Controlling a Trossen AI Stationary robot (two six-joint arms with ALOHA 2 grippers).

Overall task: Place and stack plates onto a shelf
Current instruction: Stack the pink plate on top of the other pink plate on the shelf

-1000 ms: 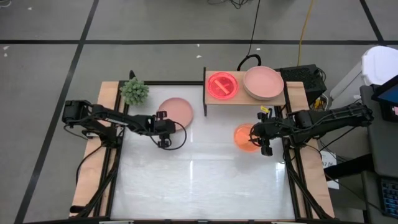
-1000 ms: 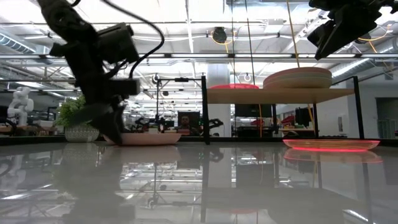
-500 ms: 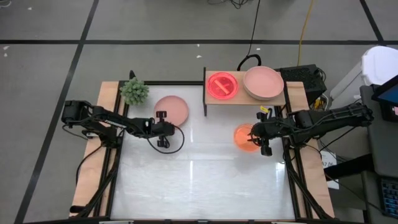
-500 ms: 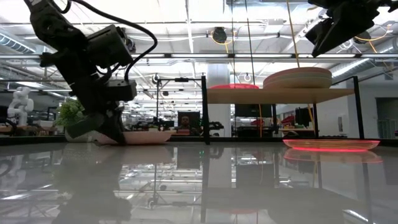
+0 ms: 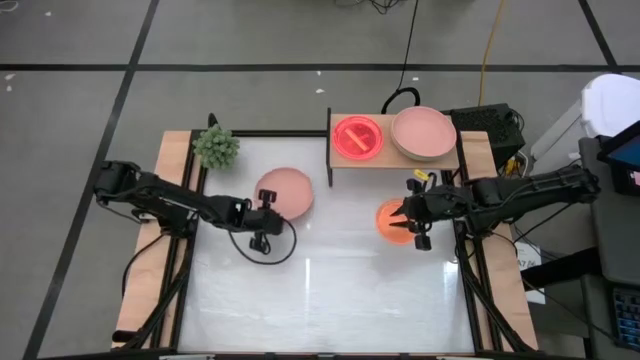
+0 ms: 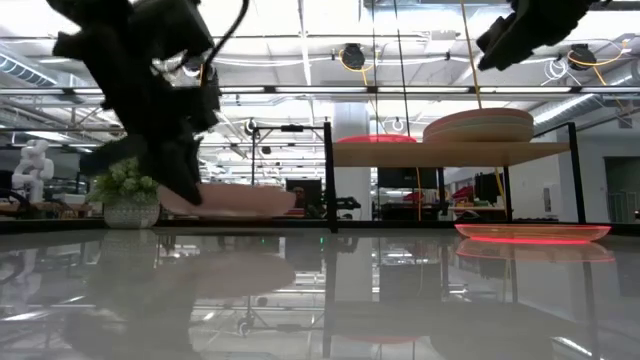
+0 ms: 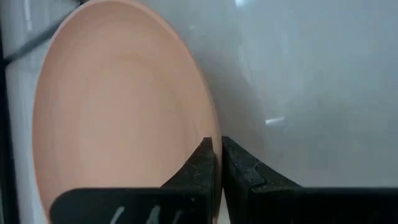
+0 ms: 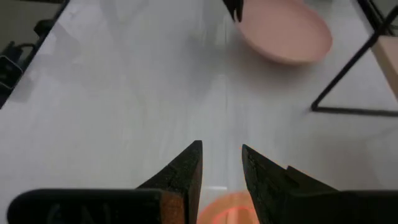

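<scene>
A salmon-pink plate (image 5: 288,188) (image 6: 235,200) (image 7: 118,106) is held above the table's left half by my left gripper (image 5: 267,204) (image 7: 217,155), which is shut on it. My right gripper (image 5: 403,221) (image 8: 222,162) hangs open, well above a translucent orange plate (image 5: 388,218) (image 6: 532,232) that lies flat on the table in front of the shelf. The shelf (image 5: 385,158) (image 6: 450,153) stands at the far edge. It carries a neon pink plate (image 5: 357,137) and a stack of larger plates (image 5: 423,132). My left gripper pinches the salmon-pink plate's rim (image 7: 210,130) between its two fingers, on the plate's near-left side. The fingers come in steeply downward from the table's left. The plate is lifted clear of the table and sits nearly level, reaching out beyond the fingers toward the shelf.
A small spiky green plant (image 5: 216,146) (image 6: 125,195) stands at the far left corner. The shelf's dark side support (image 5: 330,150) stands just right of the held plate. Bare white tabletop (image 5: 330,290) spreads across the near half.
My left gripper has risen and carried the salmon-pink plate with it. The plate lay on the table before and now hangs clear above it, shifted a little toward the near edge and the right. My right gripper has drifted slightly left over the orange plate.
</scene>
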